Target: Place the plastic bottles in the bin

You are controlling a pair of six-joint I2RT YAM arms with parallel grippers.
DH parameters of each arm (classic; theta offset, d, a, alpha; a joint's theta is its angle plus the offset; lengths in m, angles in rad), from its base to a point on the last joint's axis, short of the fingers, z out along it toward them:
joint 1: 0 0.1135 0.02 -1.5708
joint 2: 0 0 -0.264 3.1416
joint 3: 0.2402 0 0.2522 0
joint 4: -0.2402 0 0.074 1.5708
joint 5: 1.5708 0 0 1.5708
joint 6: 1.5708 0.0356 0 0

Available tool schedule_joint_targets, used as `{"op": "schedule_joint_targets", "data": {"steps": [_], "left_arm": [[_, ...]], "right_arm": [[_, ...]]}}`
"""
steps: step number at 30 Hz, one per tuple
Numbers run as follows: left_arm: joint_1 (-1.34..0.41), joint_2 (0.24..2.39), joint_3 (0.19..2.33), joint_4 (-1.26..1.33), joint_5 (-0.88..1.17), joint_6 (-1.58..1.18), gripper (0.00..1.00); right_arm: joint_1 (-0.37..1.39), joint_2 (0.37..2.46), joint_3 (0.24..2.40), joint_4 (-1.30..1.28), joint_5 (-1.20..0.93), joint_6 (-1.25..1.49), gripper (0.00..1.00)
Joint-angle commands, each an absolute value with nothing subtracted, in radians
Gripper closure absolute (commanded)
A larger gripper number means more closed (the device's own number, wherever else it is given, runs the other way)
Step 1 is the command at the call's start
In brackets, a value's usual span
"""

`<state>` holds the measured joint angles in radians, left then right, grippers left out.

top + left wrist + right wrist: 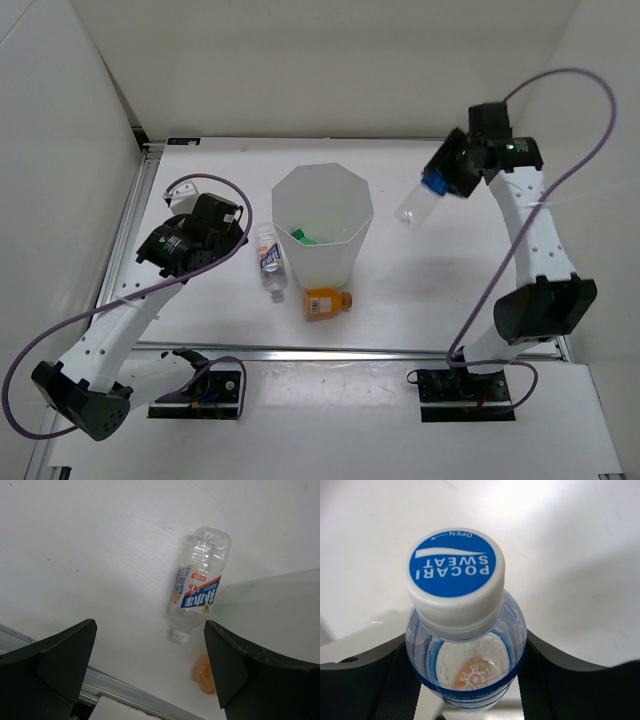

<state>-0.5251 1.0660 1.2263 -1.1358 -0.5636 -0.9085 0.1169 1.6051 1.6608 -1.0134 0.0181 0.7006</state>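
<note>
Right pincer (pixel 441 182) raised near bin (pixel 330 262), pinching blue-label bottle (pixel 416 207), left pincer (pixel 238 232) spread high over lying bottle (pixel 270 262)

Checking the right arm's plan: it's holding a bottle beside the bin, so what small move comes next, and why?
Probably swing the right end effector leftward until its blue-labelled bottle hangs over the open mouth of the bin. The bottle is clamped but hangs right of the rim, so releasing now would likely miss.

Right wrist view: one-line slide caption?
Right gripper clamps a clear plastic bottle with a blue-and-white Pocari Sweat cap above the white table.
</note>
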Motion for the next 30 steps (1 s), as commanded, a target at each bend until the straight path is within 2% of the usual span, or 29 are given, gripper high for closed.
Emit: {"op": "schedule_joint_targets", "data": {"steps": [1,3,6,9,11,12,13,16,17,24,30], "left_arm": [[-0.512,1.103,1.198,-1.095,-0.531,-0.9,0.0],[-0.493,1.135,1.189,-1.071,-0.503,-0.89,0.0],[-0.482,1.167,1.178,-1.055,-0.485,-0.877,0.0],[-0.463,1.212,1.178,-1.029,-0.462,-0.868,0.0],[-0.454,1.242,1.178,-1.003,-0.453,-0.856,0.0],[-0.445,1.253,1.178,-0.994,-0.44,-0.847,0.0],[-0.445,1.262,1.178,-0.983,-0.44,-0.847,0.0],[-0.423,1.304,1.178,-0.945,-0.42,-0.836,0.0],[-0.423,1.327,1.178,-0.936,-0.405,-0.825,0.0],[-0.411,1.442,1.178,-0.819,-0.246,-0.747,0.0],[-0.411,1.558,1.192,-0.752,-0.135,-0.689,0.0]], "right_arm": [[0.178,1.525,1.914,-1.032,0.028,0.698,0.74],[0.239,1.534,2.062,-1.022,-0.003,0.683,0.74],[0.349,1.546,2.157,-1.012,-0.012,0.658,0.74],[0.448,1.546,2.174,-0.976,0.003,0.646,0.67],[0.498,1.555,2.137,-0.956,-0.043,0.618,0.6],[0.517,1.572,2.126,-0.956,-0.092,0.618,0.53],[0.532,1.583,2.109,-0.956,-0.115,0.618,0.34],[0.568,1.612,2.082,-1.003,-0.163,0.609,0.12],[0.581,1.612,2.082,-1.014,-0.14,0.609,0.0],[0.529,1.571,2.181,-1.005,-0.087,0.538,0.0],[0.497,1.513,2.137,-1.014,-0.123,0.538,0.0]]}}
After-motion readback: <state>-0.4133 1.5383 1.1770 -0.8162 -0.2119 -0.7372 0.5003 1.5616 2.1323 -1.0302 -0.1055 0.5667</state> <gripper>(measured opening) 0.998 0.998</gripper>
